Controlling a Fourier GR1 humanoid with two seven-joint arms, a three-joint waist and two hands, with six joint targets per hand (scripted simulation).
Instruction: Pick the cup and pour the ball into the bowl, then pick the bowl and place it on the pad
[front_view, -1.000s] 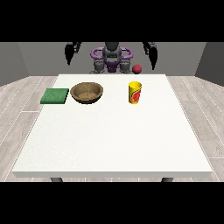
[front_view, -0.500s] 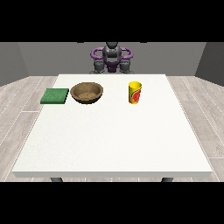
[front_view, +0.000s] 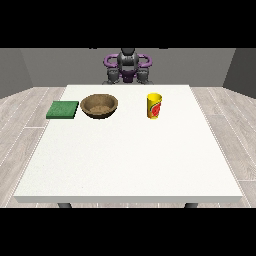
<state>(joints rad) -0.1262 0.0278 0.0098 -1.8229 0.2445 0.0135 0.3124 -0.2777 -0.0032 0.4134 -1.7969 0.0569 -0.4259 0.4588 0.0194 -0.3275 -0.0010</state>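
Robot hand state cannot be told; white table (front_view: 128, 160) stands on pale plank floor (front_view: 230, 130) before grey walls (front_view: 60, 62).

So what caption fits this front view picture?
Yellow cup, wooden bowl and green pad wait on the white table before the robot.

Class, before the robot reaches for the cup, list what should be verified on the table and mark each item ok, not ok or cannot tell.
1. Cup upright on the table: ok.
2. Ball inside the cup: cannot tell, its inside is hidden.
3. Bowl upright, mouth open for the pour: ok.
4. Pad bare, beside the bowl at the view's left: ok.
5. Space between cup and bowl free of other things: ok.
6. Hands ready over the table: not ok, neither shows.
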